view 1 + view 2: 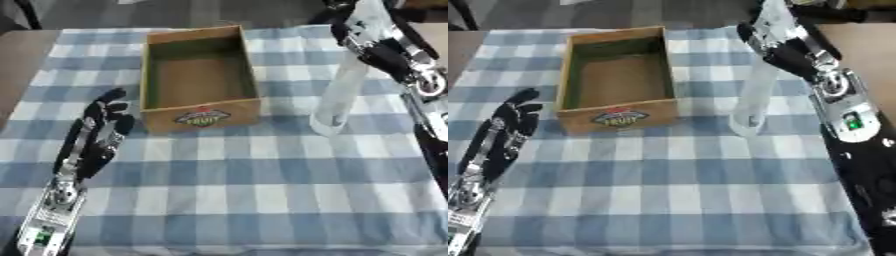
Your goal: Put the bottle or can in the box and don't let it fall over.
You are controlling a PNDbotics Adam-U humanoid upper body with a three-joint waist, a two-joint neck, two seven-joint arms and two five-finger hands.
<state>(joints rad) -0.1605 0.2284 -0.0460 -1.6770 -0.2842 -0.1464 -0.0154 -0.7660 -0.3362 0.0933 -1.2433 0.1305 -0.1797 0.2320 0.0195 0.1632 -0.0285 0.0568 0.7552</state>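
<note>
Two hands are seen over the checked tabletop (pixel 262 190). A clear bottle (pixel 337 97) is gripped near its top by the curled fingers (pixel 354 37) of the right hand (pixel 376 45); it is tilted, its base at the cloth just right of the open cardboard box (pixel 199 75). The left hand (pixel 101 125) is laid left of the box, fingers relaxed and partly curled, nothing held.
</note>
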